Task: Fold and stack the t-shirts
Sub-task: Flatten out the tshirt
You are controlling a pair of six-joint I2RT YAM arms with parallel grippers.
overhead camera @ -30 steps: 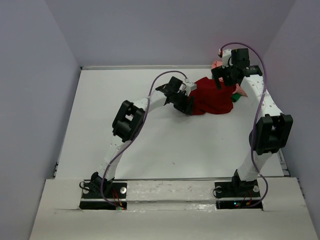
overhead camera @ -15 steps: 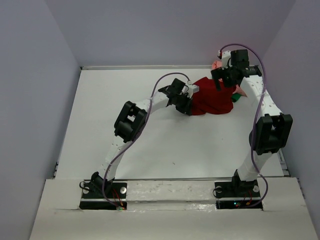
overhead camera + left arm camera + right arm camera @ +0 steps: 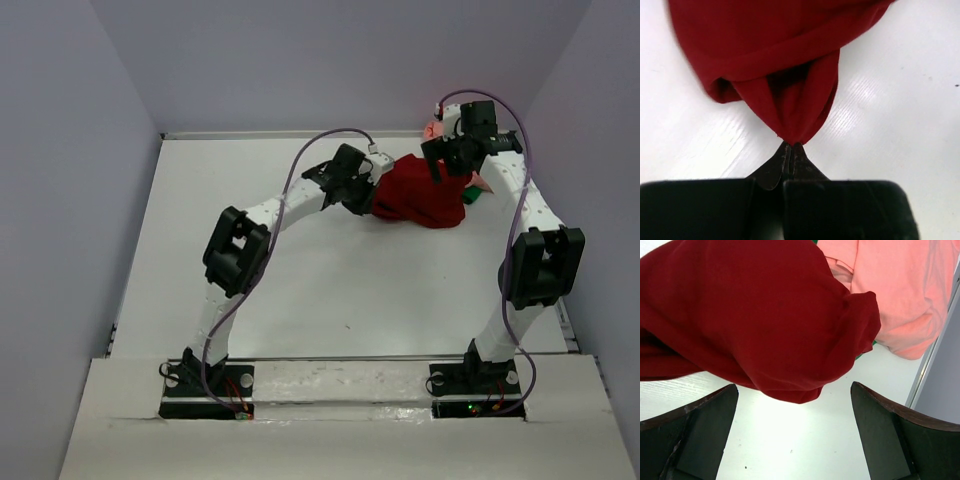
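Note:
A crumpled dark red t-shirt (image 3: pixel 420 195) lies at the far right of the white table (image 3: pixel 300 270). My left gripper (image 3: pixel 372 198) is shut on its left edge; in the left wrist view the pinched cloth (image 3: pixel 790 107) hangs in a point from the closed gripper (image 3: pixel 791 146). My right gripper (image 3: pixel 448 165) hovers open over the shirt's far side. In the right wrist view its wide-apart fingers (image 3: pixel 700 425) frame the red shirt's (image 3: pixel 755 315) hem. A salmon pink t-shirt (image 3: pixel 900 285) lies behind, and a sliver of green fabric (image 3: pixel 470 196) peeks out at the right.
The grey back wall (image 3: pixel 340 60) and right wall (image 3: pixel 600 200) stand close to the shirt pile. The table's back edge strip (image 3: pixel 935 355) runs just beside the pink shirt.
My left gripper closed on the red shirt's edge and the arm swung back and left, lifting the cloth a little. The right arm barely moved.

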